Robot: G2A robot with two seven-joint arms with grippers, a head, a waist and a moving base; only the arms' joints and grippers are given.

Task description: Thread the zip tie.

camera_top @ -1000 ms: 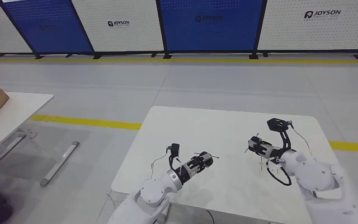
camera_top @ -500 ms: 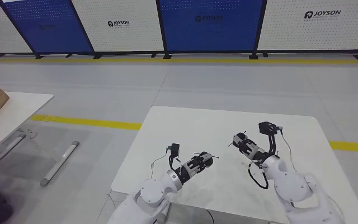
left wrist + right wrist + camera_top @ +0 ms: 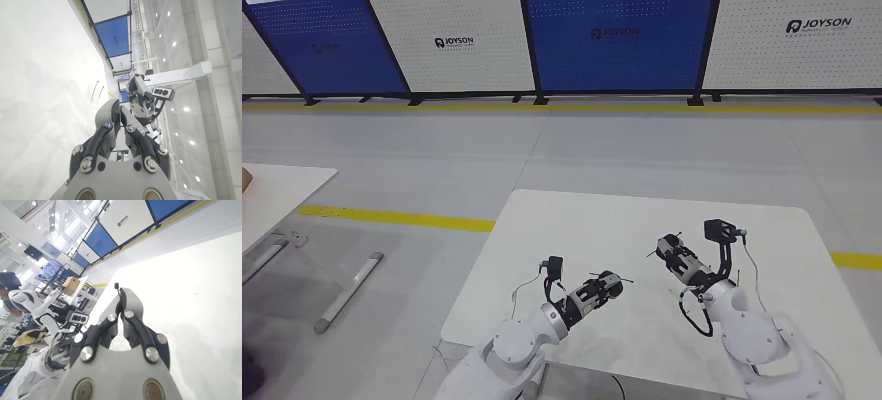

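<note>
My left gripper (image 3: 119,111) (image 3: 610,282) hovers over the near middle of the white table (image 3: 642,215), shut on a thin black zip tie (image 3: 119,113) that I see edge-on between the pads. To its right and a little farther back, my right gripper (image 3: 121,294) (image 3: 670,247) is shut on another black zip tie (image 3: 117,287). That tie's square head sticks out past the fingertips. The two grippers face each other, a short gap apart. In the left wrist view the right gripper (image 3: 139,98) shows beyond my fingertips.
Two loose black zip ties (image 3: 94,91) (image 3: 101,92) lie on the table by the right arm. The table's far half is bare. A second white table (image 3: 277,190) stands off to the left across the grey floor.
My right arm has swung left and slightly back, closing a little of the gap to the left gripper; it has hardly moved in the last half second. The left arm stayed still.
</note>
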